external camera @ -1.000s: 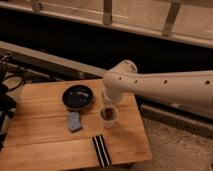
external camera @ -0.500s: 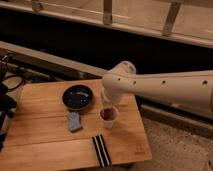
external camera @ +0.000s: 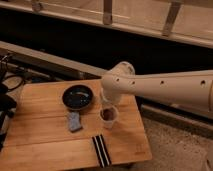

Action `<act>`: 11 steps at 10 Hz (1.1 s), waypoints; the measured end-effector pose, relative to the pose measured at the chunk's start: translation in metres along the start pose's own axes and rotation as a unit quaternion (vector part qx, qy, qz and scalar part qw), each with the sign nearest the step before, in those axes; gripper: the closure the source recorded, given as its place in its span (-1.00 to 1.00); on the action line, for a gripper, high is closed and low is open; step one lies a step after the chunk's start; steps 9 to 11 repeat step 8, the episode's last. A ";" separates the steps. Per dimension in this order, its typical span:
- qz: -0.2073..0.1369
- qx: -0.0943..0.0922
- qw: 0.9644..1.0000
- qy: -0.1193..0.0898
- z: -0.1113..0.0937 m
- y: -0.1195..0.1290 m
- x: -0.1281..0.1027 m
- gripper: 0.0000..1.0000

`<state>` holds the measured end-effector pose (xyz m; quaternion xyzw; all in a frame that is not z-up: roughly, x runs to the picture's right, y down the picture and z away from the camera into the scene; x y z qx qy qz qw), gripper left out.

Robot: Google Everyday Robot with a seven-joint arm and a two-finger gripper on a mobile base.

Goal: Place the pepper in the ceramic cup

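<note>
The pepper shows as a dark red-brown patch inside the mouth of the ceramic cup, which stands upright on the wooden counter, right of centre. How far the pepper sits down in the cup cannot be made out. Directly above and just behind the cup hangs the tool, at the end of a thick white arm that reaches in from the right edge of the scene. The tool's end is mostly hidden by the arm's rounded wrist, so I cannot tell whether it is released or clenched.

To the left of the cup, slightly farther back, lies a round black pan. Nearer than the pan, left of the cup, rests a small grey-blue block-like object. At the counter's near edge, below the cup, lies a dark striped flat item. Behind the counter runs a dark ledge, with a metal railing above it.
</note>
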<state>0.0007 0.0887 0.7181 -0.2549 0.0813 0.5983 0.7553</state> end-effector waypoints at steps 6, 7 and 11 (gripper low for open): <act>-0.001 -0.001 1.000 -0.001 0.002 0.003 0.000 -0.16; -0.002 -0.001 1.000 -0.001 0.004 0.004 0.000 -0.08; -0.003 -0.001 1.000 -0.001 0.005 0.005 -0.001 0.06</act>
